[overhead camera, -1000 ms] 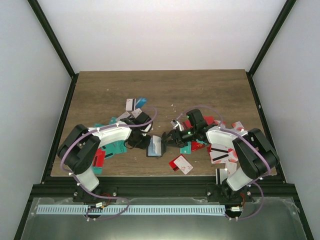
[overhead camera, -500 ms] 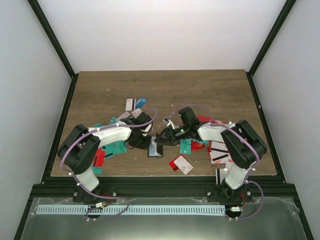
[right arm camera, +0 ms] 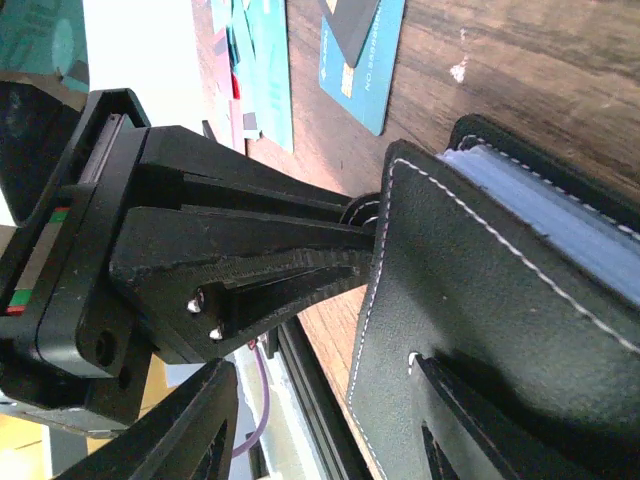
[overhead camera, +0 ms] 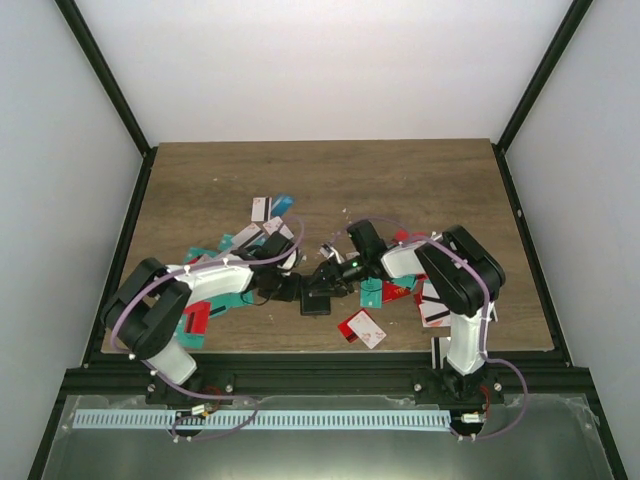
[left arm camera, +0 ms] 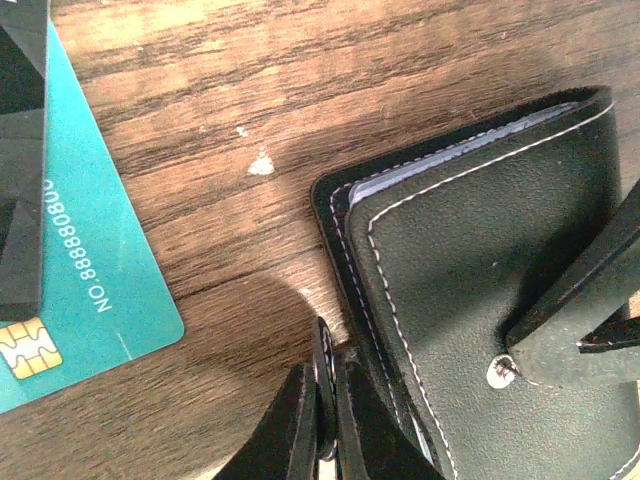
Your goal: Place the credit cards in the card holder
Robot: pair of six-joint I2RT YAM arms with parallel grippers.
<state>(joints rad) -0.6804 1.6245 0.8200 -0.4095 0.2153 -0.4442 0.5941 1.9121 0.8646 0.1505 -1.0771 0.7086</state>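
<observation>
Wooden table point(overhead camera: 320, 180), with credit cards point(overhead camera: 362, 328) strewn about. Near its front middle the card holder point(overhead camera: 316, 300) lies shut between both arms. The left gripper point(left arm camera: 325, 390) pinches its left edge. The right gripper point(right arm camera: 320, 420), spread, rests a finger on the cover.

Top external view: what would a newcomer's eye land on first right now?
Both arms converge at mid-table on the small black stitched leather card holder. The left pincer is clamped on its edge, and the right pincer is open with one finger on the cover. Flat red, teal and white credit cards lie scattered on the wooden table to both sides of the holder.
</observation>
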